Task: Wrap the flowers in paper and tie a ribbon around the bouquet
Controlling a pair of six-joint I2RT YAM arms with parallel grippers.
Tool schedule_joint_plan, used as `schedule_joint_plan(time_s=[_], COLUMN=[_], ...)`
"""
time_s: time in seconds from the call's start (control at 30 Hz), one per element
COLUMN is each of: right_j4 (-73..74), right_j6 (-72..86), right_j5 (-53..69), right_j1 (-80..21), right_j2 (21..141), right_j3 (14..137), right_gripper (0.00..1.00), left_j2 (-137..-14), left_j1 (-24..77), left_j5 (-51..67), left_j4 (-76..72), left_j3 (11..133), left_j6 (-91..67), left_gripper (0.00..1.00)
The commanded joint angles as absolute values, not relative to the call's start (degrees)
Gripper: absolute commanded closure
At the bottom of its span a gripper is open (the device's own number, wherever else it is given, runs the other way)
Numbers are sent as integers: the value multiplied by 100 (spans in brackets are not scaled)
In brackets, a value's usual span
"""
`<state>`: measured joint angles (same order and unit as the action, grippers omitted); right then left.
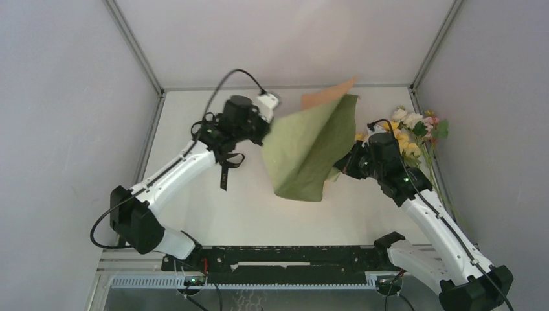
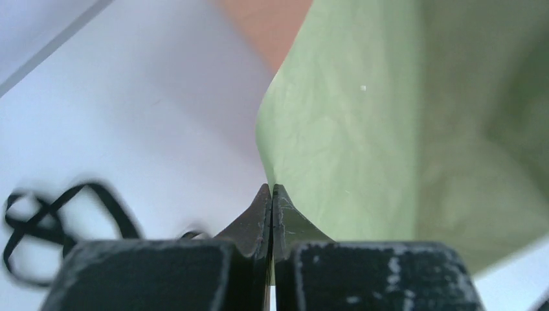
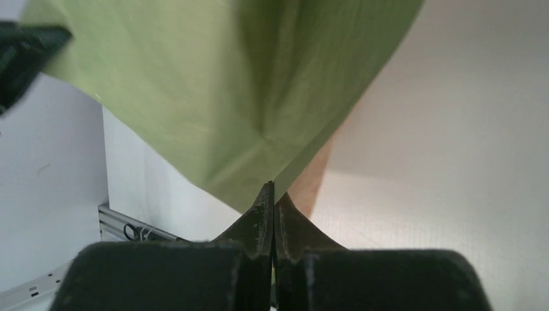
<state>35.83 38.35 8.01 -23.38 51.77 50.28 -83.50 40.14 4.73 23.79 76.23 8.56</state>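
The paper (image 1: 311, 146) hangs in the air between my two grippers, olive green face toward the top camera, with a peach-orange corner (image 1: 327, 97) behind. My left gripper (image 1: 265, 128) is shut on its left edge (image 2: 272, 189). My right gripper (image 1: 342, 167) is shut on a lower right fold of the paper (image 3: 272, 186). The flowers (image 1: 414, 133), pink, yellow and white, lie at the back right by the wall, behind the right wrist. The black ribbon (image 1: 224, 172) lies on the table under the left arm, looped (image 2: 40, 219) in the left wrist view. No wrapped bouquet is in view.
Grey walls close in the white table (image 1: 213, 214) on the left, back and right. A black rail (image 1: 285, 256) with the arm bases runs along the near edge. The left arm's black cable (image 1: 223, 84) arcs above its wrist.
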Motion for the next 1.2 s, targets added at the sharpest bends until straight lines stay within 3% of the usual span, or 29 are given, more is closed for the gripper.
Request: schedule_joint_plan(time_s=[0.0, 0.33, 0.37, 0.5, 0.6, 0.8, 0.97, 1.17], right_j4=[3848, 3913, 3926, 4099, 4242, 4593, 4696, 4311], right_j6=[3593, 4042, 4093, 4157, 4105, 3728, 3033, 1998], right_j5=[764, 475, 456, 287, 177, 477, 739, 1259], right_j1=[-2205, -2840, -2895, -2873, -2732, -2037, -1136, 286], right_j2=[5010, 5004, 5009, 4876, 4593, 4226, 4347, 5072], right_j3=[4983, 4410, 4334, 4199, 4201, 4208, 4535, 5428], right_gripper=[100, 100, 98, 58, 45, 36, 29, 30], left_j2=[-7951, -8497, -8626, -9097, -9348, -9606, -9737, -9756], left_j1=[2572, 1175, 1148, 1139, 1104, 773, 535, 369], left_j5=[795, 832, 818, 848, 651, 269, 655, 784], left_j4=[1931, 1314, 1276, 1230, 1232, 1350, 1539, 1586], left_j3=[7252, 6361, 6379, 6503, 6617, 6741, 6653, 6552], left_j6=[80, -290, -302, -357, -271, 217, 287, 171], left_gripper=[100, 100, 100, 100, 100, 100, 100, 100])
